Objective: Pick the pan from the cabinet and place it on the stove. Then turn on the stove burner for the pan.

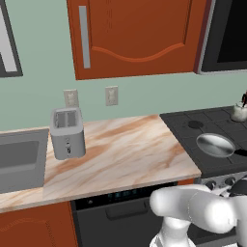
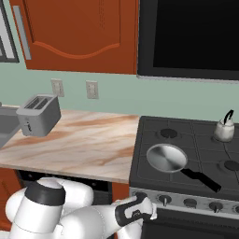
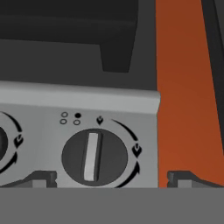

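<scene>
Kitchen w/ pale green wall; marble-look surface (image 1: pixel 125 154) is seen running from the grey sink (image 1: pixel 19 164) on the left to the stove (image 2: pixel 186 158) on the right. The red-brown cabinet (image 1: pixel 140 36) is hung on the wall above the surface, its door shut, vertical silver bar handle (image 1: pixel 85 36) at its left edge. A large dark microwave (image 2: pixel 191 37) is mounted above the stove, just beside the cabinet.

The stove is shown as a black cooktop w/ square grates and a row of knobs along the front edge. The pan (image 2: pixel 166 158) is set on the front-left burner, upright, its dark handle (image 2: pixel 201 179) pointed toward the front right. A small white kettle (image 2: pixel 224 129) is stood on a rear burner, well apart from the pan. A silver toaster (image 1: pixel 67 132) is stood on the surface near the sink; two wall outlets (image 1: pixel 111 95) are seen behind it.

The white arm is stretched low in front of the stove's left front corner. In the hand view the claw (image 3: pixel 112 180) is held w/ tips apart, one each side of a dark round knob (image 3: pixel 93 157); nothing is clamped, and contact w/ the knob can't be told. The knob's grey bar is stood near upright on the silver panel. A second knob (image 3: pixel 3 144) is cut by the left edge.
</scene>
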You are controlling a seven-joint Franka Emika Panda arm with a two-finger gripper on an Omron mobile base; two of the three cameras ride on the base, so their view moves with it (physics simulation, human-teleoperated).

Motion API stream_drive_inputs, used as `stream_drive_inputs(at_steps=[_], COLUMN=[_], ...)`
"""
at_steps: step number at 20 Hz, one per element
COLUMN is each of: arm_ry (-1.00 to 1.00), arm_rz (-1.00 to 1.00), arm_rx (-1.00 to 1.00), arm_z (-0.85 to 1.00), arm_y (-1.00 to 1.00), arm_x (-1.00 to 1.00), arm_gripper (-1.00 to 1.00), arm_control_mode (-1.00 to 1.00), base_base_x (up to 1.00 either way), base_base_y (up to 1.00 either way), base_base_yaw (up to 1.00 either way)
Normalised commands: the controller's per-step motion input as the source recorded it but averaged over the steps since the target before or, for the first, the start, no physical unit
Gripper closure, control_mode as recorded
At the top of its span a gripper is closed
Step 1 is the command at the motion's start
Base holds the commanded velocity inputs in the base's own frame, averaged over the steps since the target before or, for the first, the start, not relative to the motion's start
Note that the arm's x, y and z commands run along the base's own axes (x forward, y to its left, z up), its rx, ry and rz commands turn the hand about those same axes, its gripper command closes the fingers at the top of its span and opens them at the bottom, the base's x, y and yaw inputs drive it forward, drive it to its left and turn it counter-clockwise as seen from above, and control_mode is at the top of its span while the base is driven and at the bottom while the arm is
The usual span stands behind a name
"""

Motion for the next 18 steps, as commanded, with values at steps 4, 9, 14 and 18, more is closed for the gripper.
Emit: stream_drive_inputs(at_steps=[4, 9, 14, 18], arm_ry=[0.00, 0.00, 0.00, 0.00], arm_rz=[0.00, 0.00, 0.00, 0.00], arm_rx=[0.00, 0.00, 0.00, 0.00], arm_z=[0.00, 0.00, 0.00, 0.00], arm_y=[-0.05, -0.01, 0.00, 0.00], arm_x=[0.00, 0.02, 0.08, 0.11], arm_gripper=[-1.00, -1.00, -1.00, -1.00], arm_control_mode=[-1.00, -1.00, -1.00, -1.00], base_base_x=[0.00, 0.00, 0.00, 0.00], base_base_y=[0.00, 0.00, 0.00, 0.00], base_base_yaw=[0.00, 0.00, 0.00, 0.00])
